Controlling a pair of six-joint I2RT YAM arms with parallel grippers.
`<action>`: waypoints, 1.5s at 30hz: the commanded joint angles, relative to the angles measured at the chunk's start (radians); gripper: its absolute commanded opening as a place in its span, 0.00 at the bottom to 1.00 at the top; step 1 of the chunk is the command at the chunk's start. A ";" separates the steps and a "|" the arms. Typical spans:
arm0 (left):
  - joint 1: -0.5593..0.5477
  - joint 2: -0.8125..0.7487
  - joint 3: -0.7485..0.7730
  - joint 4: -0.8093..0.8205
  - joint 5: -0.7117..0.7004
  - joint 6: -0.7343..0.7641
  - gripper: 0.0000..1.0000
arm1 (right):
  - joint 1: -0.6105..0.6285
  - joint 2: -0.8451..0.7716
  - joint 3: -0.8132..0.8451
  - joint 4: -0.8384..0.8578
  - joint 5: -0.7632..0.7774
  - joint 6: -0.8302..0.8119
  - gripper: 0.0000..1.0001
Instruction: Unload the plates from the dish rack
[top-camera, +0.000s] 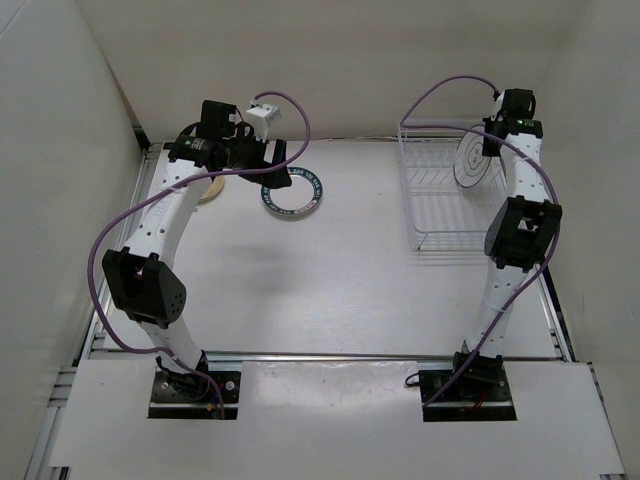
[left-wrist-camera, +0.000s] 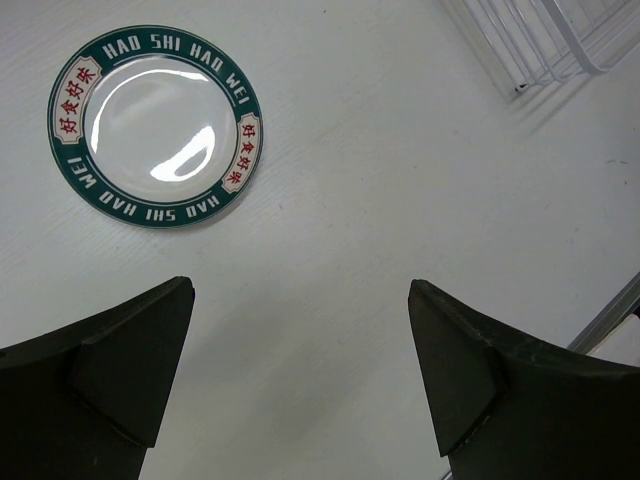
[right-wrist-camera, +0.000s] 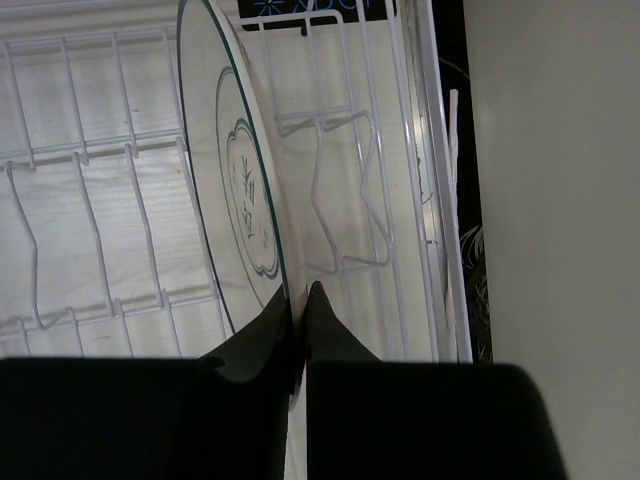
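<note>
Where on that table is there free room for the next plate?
The table's middle, between the green-rimmed plate and the dish rack, is bare. It's crowded far left, where the left gripper hangs by the tan plate.

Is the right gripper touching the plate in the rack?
Touching. In the right wrist view the right gripper pinches the upright plate by its rim.

You get bright, even overhead light in the top view, with only faint, soft shadows on the table under the arms. At the left wrist, a white glare patch sits on the green-rimmed plate, and the fingers of the left gripper go near-black. At the right wrist, the dish rack bars wash into the pale table, the character-marked plate stays sharp, and the right gripper is a featureless black mass.
</note>
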 joint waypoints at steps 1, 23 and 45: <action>0.000 -0.033 0.001 -0.006 0.025 0.012 0.99 | -0.008 0.005 0.060 0.031 -0.014 0.027 0.00; 0.000 -0.014 0.020 0.003 0.116 0.002 0.99 | 0.126 -0.222 -0.024 0.127 0.360 -0.002 0.00; 0.000 0.107 0.152 0.083 0.266 -0.146 0.99 | 0.182 -0.512 -0.303 -0.104 -1.118 0.151 0.00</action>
